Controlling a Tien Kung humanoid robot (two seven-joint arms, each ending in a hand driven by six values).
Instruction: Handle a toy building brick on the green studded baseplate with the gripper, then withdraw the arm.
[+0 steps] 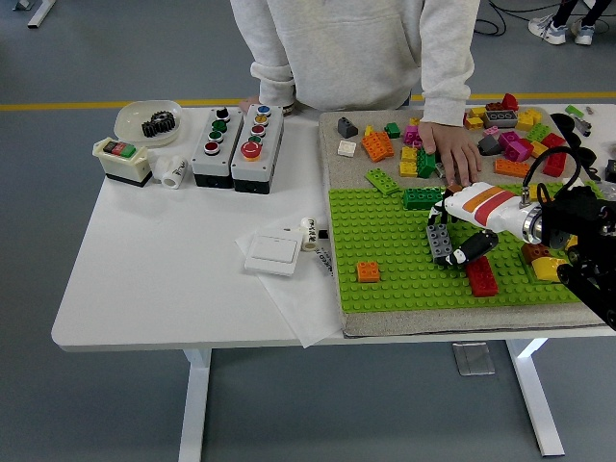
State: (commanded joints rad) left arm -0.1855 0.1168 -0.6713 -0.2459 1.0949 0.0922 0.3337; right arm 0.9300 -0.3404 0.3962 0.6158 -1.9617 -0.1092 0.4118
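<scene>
The white table (173,260) is spanned at its right part by a grey mat (332,173), on which the green studded baseplate (385,241) is laid beneath and to the left of the right hand (462,241). A person in a light grey sweatshirt (356,48) is seen at the far side, and the person's hand (450,152) is rested on the mat among loose bricks, just beyond the robot hand. The right arm (577,231) is brought in from the right edge, and its white hand with orange and red stripes is held low over the baseplate. The dark grey brick (440,243) is enclosed between the black fingers (474,248), one of them lying across its right side and others reaching down at its far end, so it is held on the baseplate. A red brick (481,277) is found just nearer than the hand, touching the baseplate. A green brick (422,198) is set just beyond the hand, and an orange brick (368,271) lies well to its left. Two button boxes (236,146) and a white switch (272,252) are placed far to the left.
</scene>
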